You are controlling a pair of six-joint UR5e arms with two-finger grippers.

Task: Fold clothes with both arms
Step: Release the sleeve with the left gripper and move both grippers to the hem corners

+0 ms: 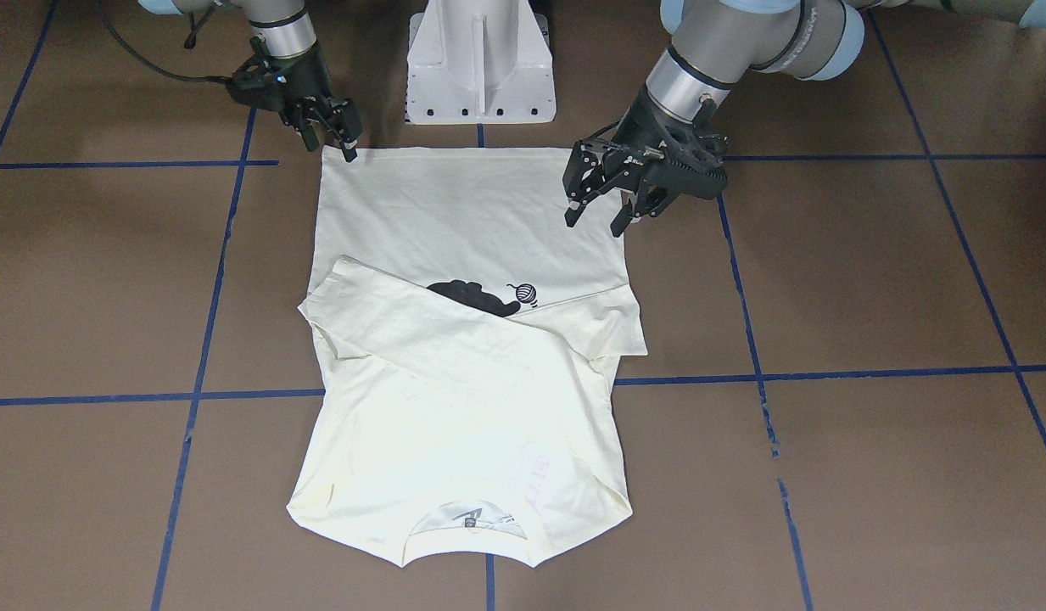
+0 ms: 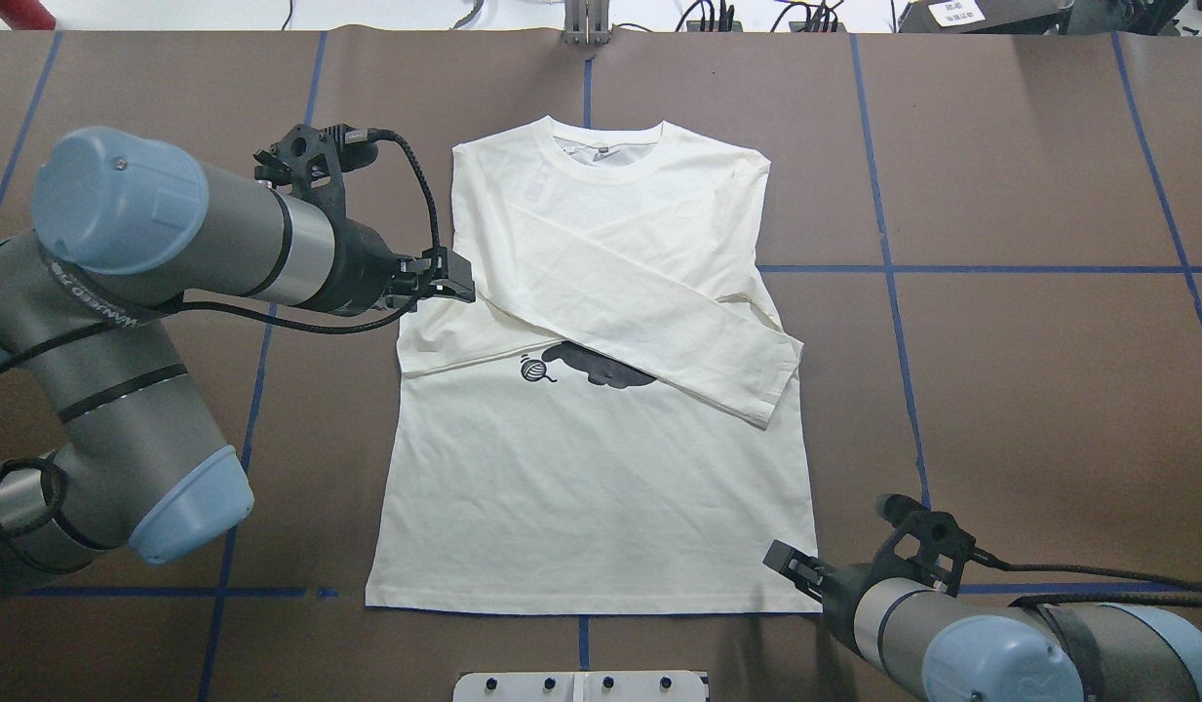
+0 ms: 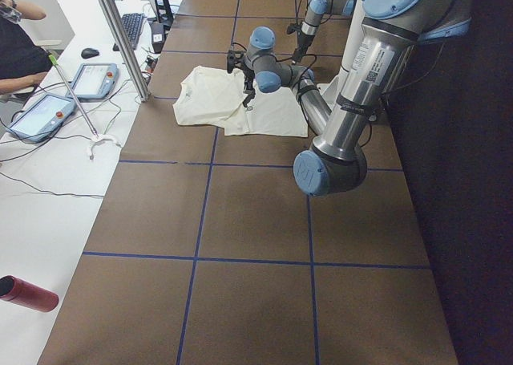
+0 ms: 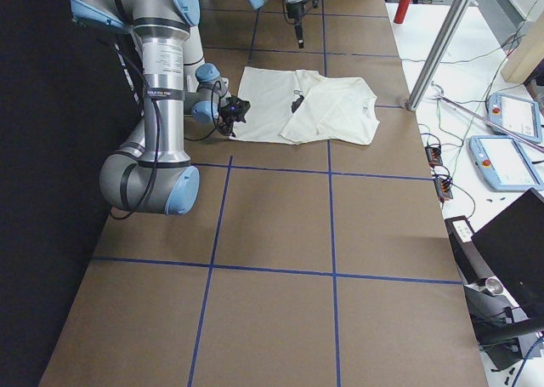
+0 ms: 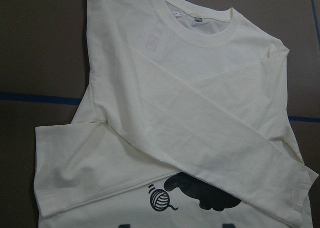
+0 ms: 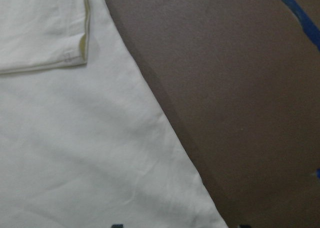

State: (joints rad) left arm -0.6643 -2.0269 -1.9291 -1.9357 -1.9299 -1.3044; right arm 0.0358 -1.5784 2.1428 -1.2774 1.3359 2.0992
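Sleeves crossed over its chest, the cream T-shirt is lying flat mid-table while the left gripper is hovering above one side of it and the right gripper near its hem, both spread and empty; pinching the hem corners looks next.

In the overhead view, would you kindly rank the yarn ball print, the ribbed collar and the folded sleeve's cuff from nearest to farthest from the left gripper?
Measured from the left gripper in the overhead view:
1. the yarn ball print, just beside it on the chest of the shirt.
2. the ribbed collar, at the far end.
3. the sleeve cuff, across on the robot's right side.
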